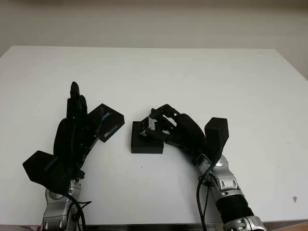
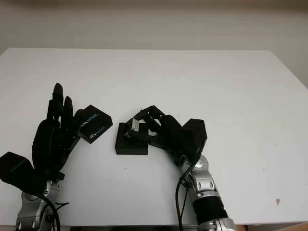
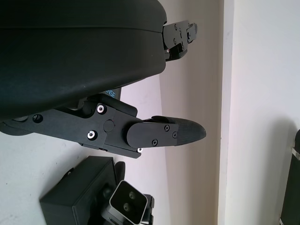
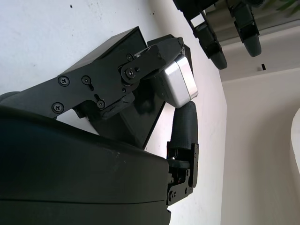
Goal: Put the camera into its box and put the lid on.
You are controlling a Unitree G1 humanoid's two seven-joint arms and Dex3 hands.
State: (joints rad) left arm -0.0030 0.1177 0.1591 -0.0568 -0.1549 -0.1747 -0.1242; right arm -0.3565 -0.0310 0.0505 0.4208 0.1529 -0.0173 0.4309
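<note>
Gripping the silver-faced camera [image 1: 150,126], right hand [image 1: 175,131] has fingers curled around it, holding it at the top of the black box [image 1: 147,139], not yet inside. Box sits on the white table [image 1: 202,82], near centre. Just left of the box lies the black lid [image 1: 108,122], printed side up. Left hand [image 1: 72,137] is open beside the lid's left edge, holding nothing.

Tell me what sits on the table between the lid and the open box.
Nothing: between the lid, beside the open left hand, and the box, where the right hand holds the camera, the head views show bare white table.
</note>
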